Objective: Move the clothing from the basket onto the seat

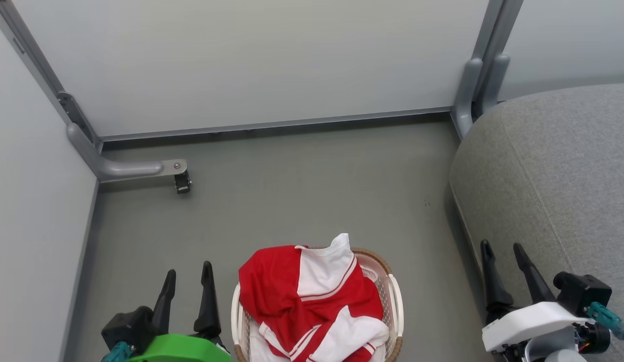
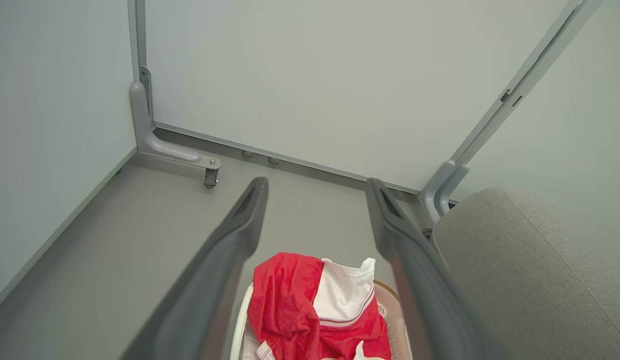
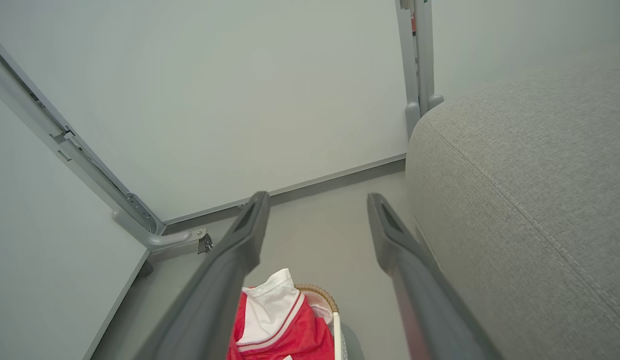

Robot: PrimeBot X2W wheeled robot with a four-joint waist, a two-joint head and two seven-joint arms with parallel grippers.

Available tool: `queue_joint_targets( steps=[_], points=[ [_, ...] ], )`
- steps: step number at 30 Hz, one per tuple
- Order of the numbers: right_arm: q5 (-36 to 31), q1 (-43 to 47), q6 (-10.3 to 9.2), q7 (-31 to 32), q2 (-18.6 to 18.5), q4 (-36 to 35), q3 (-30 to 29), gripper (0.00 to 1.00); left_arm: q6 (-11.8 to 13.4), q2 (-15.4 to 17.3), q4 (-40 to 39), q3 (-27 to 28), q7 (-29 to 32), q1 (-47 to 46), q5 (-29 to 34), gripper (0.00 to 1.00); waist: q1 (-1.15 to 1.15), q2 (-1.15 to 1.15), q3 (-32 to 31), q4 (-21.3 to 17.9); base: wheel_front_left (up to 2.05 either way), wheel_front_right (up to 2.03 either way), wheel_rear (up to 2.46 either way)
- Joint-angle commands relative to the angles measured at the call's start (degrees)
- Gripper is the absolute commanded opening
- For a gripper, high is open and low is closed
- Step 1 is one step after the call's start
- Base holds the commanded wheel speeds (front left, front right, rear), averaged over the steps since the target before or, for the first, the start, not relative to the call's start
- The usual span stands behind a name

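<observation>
Red-and-white soft clothing (image 1: pixel 312 296) heaped in white perforated plastic basket (image 1: pixel 394 301). Jaws apart, empty, on left gripper (image 1: pixel 188 269) and right gripper (image 1: pixel 502 245). Advice: pinch 1 top fold, lift well clear, carry to grey upholstered seat (image 1: pixel 553 176).

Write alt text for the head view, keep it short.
A white basket heaped with red and white clothing sits on the grey floor at bottom centre, with the open left gripper to its left and the open right gripper to its right. A grey seat takes up the right side, and pale wall panels stand behind.
</observation>
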Motion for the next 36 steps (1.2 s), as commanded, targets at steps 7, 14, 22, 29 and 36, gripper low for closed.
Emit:
queue_joint_targets(
  steps=[7, 14, 22, 29, 36],
  points=[
    [-3.7, 0.7, 0.02, -1.2, -0.4, 0.1, 0.4, 1.00, 0.6, 0.4, 0.2, -0.8, -1.2, 1.0, 3.1, 1.00, 0.00, 0.00, -0.2, 0.1, 0.00, 0.00, 0.00],
    [-6.2, 1.3, 0.02, -1.9, -0.4, 0.2, 0.7, 1.00, 1.0, 0.4, 0.5, -1.4, -1.9, 1.5, 5.1, 1.00, 0.00, 0.00, -0.3, 0.1, 0.00, 0.00, 0.00],
    [-8.9, 1.6, 0.01, -2.7, -0.4, 0.0, 1.1, 1.00, 1.5, 0.4, 0.4, -2.1, -2.8, 1.8, 7.6, 1.00, 0.00, 0.00, -0.3, 0.2, 0.00, 0.00, 0.00],
    [-8.8, 1.6, 0.01, -2.6, -0.4, 0.0, 1.2, 1.00, 1.6, 0.4, 0.5, -2.1, -2.6, 1.7, 7.8, 1.00, 0.00, 0.00, -0.2, 0.2, 0.00, 0.00, 0.00],
    [-8.8, 1.6, 0.01, -2.6, -0.4, 0.1, 1.3, 1.00, 1.7, 0.4, 0.8, -2.2, -2.6, 1.6, 8.0, 1.00, 0.00, 0.00, -0.1, 0.2, 0.00, 0.00, 0.00]
  ],
)
